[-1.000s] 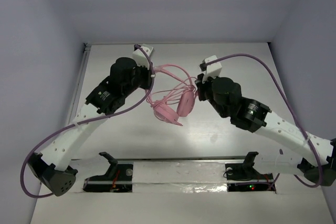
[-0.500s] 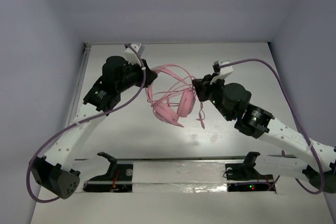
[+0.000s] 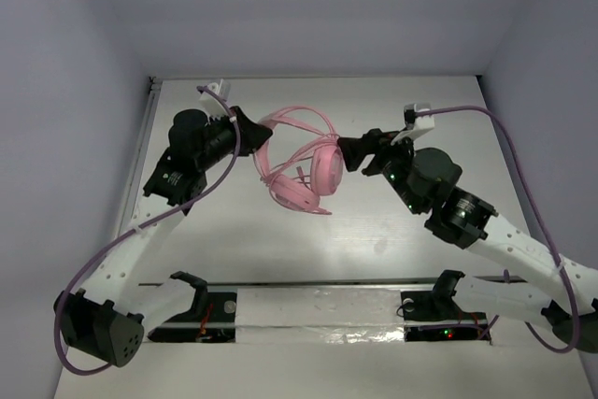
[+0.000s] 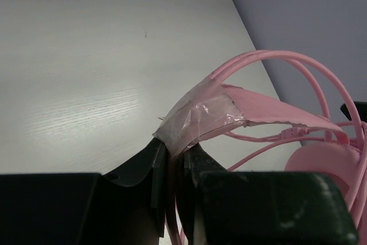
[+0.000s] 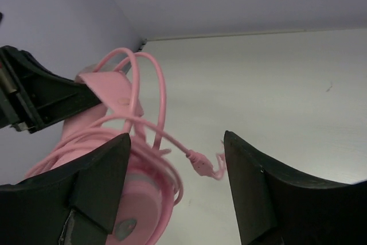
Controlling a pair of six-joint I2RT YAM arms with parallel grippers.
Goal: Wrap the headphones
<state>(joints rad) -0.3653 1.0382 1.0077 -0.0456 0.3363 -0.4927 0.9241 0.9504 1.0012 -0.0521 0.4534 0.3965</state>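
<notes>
The pink headphones [image 3: 308, 175] hang from my left gripper [image 3: 250, 128], which is shut on the taped part of the headband [image 4: 200, 116]. In the left wrist view that gripper [image 4: 176, 148] pinches the band, and an earcup [image 4: 327, 162] shows at the right. The thin pink cord [image 5: 155, 133] is looped around the earcups. Its plug end [image 5: 200, 164] dangles free between the fingers of my right gripper [image 5: 175, 136]. That gripper stands open just right of the earcups [image 3: 360, 151] and touches nothing.
Purple robot cables [image 3: 509, 151] arc over both arms. The white table [image 3: 280, 259] ends at grey walls on the left, right and back. A black rail with brackets [image 3: 318, 306] runs along the near edge.
My right gripper has opened and let go of the cord, whose end now hangs loose. My left gripper has carried the headphones slightly left.
</notes>
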